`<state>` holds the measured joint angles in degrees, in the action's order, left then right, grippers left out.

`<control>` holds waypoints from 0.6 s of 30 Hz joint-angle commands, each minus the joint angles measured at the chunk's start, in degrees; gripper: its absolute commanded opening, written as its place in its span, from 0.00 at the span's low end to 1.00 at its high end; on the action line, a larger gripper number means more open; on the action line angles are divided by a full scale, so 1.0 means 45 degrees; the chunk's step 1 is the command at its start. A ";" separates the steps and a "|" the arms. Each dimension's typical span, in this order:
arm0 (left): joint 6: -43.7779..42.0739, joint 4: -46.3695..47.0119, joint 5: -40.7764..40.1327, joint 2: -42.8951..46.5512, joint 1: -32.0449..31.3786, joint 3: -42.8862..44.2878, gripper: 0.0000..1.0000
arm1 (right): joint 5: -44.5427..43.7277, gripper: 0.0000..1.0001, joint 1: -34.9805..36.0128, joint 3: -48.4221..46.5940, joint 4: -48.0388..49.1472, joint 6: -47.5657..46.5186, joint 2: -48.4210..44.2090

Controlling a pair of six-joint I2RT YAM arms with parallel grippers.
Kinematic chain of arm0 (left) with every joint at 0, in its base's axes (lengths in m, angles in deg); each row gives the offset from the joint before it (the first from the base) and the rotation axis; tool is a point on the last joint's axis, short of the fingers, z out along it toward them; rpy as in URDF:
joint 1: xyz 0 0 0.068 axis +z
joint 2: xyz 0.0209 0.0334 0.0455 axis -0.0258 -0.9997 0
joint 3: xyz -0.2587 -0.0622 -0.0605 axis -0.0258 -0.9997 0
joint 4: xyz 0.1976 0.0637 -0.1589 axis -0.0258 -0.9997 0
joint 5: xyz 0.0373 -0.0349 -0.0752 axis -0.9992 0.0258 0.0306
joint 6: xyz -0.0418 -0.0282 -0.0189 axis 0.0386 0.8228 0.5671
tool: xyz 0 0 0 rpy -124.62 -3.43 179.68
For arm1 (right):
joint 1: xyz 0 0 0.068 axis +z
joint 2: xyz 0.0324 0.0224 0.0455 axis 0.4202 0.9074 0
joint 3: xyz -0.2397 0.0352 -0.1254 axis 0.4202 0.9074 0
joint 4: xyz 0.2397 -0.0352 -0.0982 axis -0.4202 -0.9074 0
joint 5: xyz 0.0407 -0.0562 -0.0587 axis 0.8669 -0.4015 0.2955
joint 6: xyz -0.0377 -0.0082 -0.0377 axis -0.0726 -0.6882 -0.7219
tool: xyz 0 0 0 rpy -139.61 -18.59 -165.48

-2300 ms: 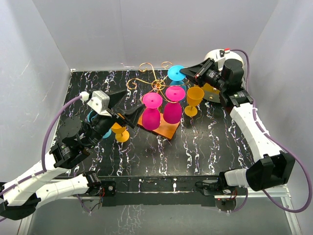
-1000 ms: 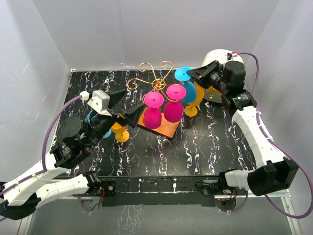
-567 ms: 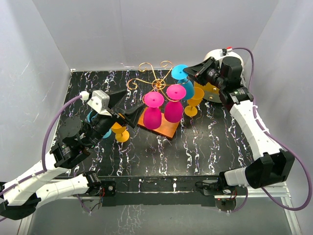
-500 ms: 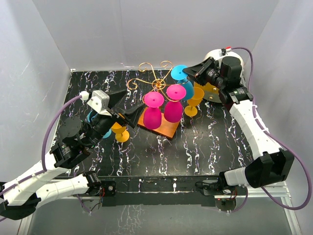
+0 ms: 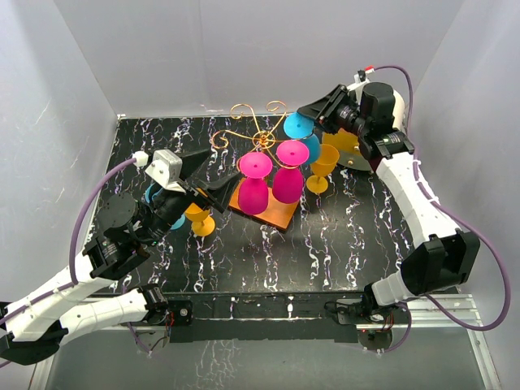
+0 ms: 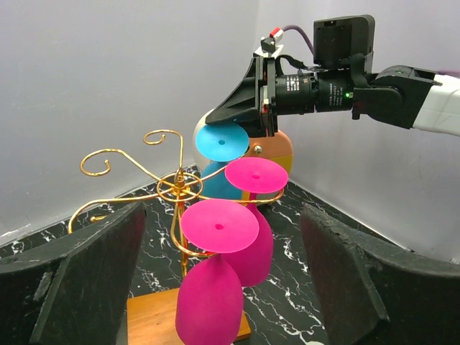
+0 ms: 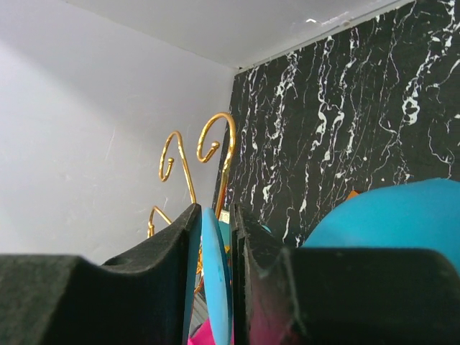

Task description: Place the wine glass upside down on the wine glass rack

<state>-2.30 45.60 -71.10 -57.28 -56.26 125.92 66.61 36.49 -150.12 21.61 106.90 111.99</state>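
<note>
The right end effector [image 7: 216,215] is opening to release the blue wine glass [image 5: 298,126], its two fingers on either side of the thin edge of the round foot. The glass hangs upside down, bowl below foot, at the far right side of the wine glass rack [image 5: 258,123], just behind the farther of two magenta glasses [image 5: 288,171] that hang inverted from the gold wire arms. From these angles it seems the blue stem is at or just beside a wire arm, but I cannot tell whether it is seated. The rack's wooden base [image 5: 275,214] rests on the black marbled worktop [image 5: 341,244], with a yellow glass [image 5: 322,164] standing upright just to its right. The left end effector [image 5: 210,174] hovers left of the rack, fingers spread wide and gripping nothing.
</note>
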 commanded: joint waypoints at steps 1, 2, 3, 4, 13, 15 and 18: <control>-0.0086 0.0103 -0.0066 0.0206 -0.0002 0.0131 0.87 | 0.0091 0.22 0.0070 -0.0804 0.0120 -0.0541 -0.0029; -0.0077 0.0102 -0.0058 0.0225 -0.0012 0.0117 0.87 | 0.0046 0.22 0.0070 -0.0851 0.0073 -0.0581 0.0001; -0.0071 0.0090 -0.0073 0.0216 -0.0003 0.0113 0.87 | 0.0010 0.22 0.0070 -0.0900 0.0038 -0.0627 0.0034; -0.0075 0.0103 -0.0084 0.0229 -0.0002 0.0122 0.87 | -0.0017 0.22 0.0070 -0.0940 0.0016 -0.0672 0.0060; -0.0075 0.0093 -0.0107 0.0263 -0.0002 0.0131 0.87 | -0.0154 0.33 0.0070 -0.1340 -0.0050 -0.0922 0.0463; -0.0076 0.0088 -0.0103 0.0258 -0.0002 0.0151 0.87 | -0.0255 0.42 0.0070 -0.1478 -0.0157 -0.1055 0.0495; -0.0074 0.0007 -0.0114 0.0217 -0.0002 0.0236 0.87 | -0.0708 0.56 0.0070 -0.1860 -0.0566 -0.1329 0.0495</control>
<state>-2.30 44.90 -71.10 -56.86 -56.26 125.92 65.96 36.49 -153.60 19.27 103.56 114.14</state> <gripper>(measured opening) 0.866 0.482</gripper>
